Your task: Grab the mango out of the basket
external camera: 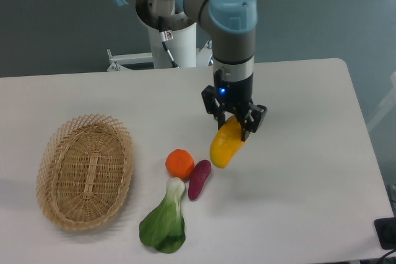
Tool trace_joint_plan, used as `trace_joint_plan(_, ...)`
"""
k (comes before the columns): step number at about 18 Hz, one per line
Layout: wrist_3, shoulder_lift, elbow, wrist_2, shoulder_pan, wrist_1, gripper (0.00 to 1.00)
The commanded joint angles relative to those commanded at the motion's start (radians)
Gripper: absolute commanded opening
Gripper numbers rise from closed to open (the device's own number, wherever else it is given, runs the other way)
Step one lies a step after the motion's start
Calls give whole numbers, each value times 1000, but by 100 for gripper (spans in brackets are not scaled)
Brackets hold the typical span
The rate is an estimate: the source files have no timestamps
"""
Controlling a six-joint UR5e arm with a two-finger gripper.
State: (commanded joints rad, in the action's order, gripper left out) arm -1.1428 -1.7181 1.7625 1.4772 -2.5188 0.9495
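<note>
From left to right, the basket lies without fruit on the worktop, well apart from the mango, which hangs tilted, long axis running down-left, its upper end clenched in the end effector directly above.

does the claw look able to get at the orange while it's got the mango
Probably not: the claw is shut on the mango, so it is occupied. The orange itself lies uncovered on the table, touching the purple piece.
</note>
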Motion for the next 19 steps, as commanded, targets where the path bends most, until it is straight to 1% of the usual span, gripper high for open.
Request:
trace_joint_plan(4, 11, 3, -3, -2, 0, -3, 57)
trace_joint_plan(6, 9, 23, 3, -2, -6, 5, 57)
trace_joint_plan(8, 9, 29, 3, -2, -11, 5, 57)
trace_joint_plan(19, 6, 31, 6, -2, -14, 3, 57)
